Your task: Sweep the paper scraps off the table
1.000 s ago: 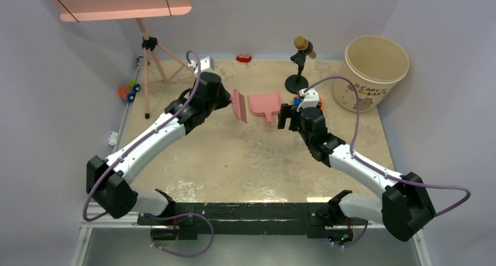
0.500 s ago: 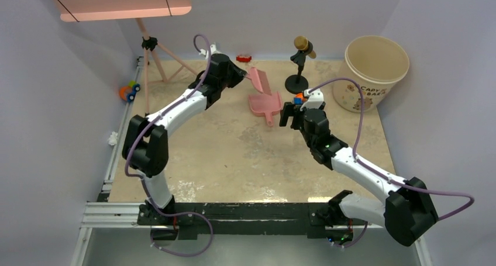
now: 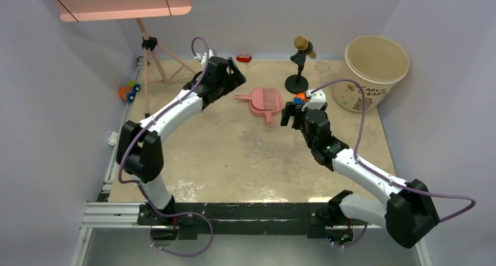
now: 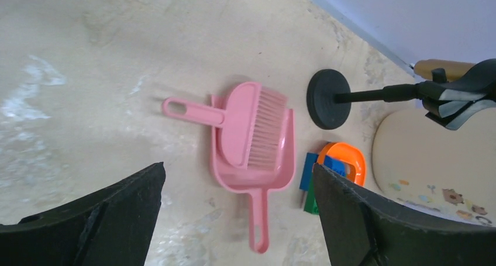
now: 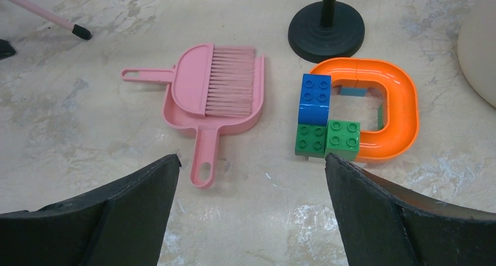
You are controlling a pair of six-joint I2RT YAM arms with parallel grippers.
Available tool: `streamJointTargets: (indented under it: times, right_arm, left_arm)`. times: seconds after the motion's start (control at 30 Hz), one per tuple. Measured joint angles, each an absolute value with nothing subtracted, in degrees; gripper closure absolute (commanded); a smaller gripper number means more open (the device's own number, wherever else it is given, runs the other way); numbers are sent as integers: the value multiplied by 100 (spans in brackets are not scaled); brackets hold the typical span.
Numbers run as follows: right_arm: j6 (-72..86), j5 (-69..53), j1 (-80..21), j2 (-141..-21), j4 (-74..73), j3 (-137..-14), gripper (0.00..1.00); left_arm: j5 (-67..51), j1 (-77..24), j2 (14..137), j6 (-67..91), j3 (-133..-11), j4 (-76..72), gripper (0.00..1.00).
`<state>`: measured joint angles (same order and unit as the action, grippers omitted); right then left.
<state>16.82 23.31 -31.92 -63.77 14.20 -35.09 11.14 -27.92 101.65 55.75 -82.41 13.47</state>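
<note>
My left claw spread wide and empty near the pink brush, brush lying in the pink dustpan on the table, my right claw also apart, gripping nothing, white paper scrap just outside the table's left rail

Soft, even light falls from above, and the overhead view is bright with no hard glare. The bench reads pale and mottled; its lighter patches may be stain or sheen, hard to say. Shadows are faint and short: a thin one beside the pink brush handle, a vague one around the black stand base. In both wrist views the dark jaws along the bottom edge are fairly crisp, while the bench surface beyond is smeared by motion in the left one. The beige tub at the left wrist view's right edge looks slightly soft.
</note>
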Motion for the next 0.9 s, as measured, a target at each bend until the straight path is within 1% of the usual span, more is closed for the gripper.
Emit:
streamJointTargets:
  times: [0.2, 0.33, 0.47, 0.6, 0.77, 0.9]
  right_arm:
    - [1693, 2276, -3192, -5865, 1369, -3341, 1]
    - [1730, 2283, -3192, -5264, 1009, -3428, 1]
    - [1782, 2303, -3192, -4584, 432, -3638, 1]
    - [1841, 2370, -3190, -3800, -309, -3859, 1]
    - [2088, 2502, -3186, -2672, -1260, -3896, 1]
    - [2408, 2582, -3186, -1920, -1787, -3892, 1]
  left_arm:
    - [1592, -2792, 9065, 4757, -8075, 2434, 1]
    - [1896, -2794, 8259, 4394, -7642, 3120, 1]
    - [2158, -2799, 7271, 4163, -6755, 3544, 1]
    - [2246, -2823, 5839, 4086, -5763, 3730, 1]
    - [1787, -2860, 3872, 4191, -4445, 3251, 1]
    - [1409, -2893, 2963, 4418, -3507, 3044, 1]
